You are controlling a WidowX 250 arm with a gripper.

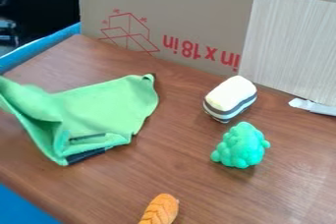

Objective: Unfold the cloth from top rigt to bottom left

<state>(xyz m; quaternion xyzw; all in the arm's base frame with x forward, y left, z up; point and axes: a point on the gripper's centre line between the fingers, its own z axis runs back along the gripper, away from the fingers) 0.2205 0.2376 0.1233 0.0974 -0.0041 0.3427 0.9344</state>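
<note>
"Starting with the green cloth [108,107], where is it found?"

"On the left of the brown wood-grain table [203,188], with its left part bunched and raised; black strips [85,155] are noted at its lower edge."

"And the gripper?"

"Its state cannot be told."

"What else is borne by the surface?"

"To the right, a striped block [231,93] and a green lumpy toy [240,145]; nearer the camera, an orange piece [159,209]."

"The surroundings?"

"The back is bounded by a cardboard sheet [197,9], partly covered by a pale panel [289,46]. Blue edging [39,46] is seen upper left."
</note>
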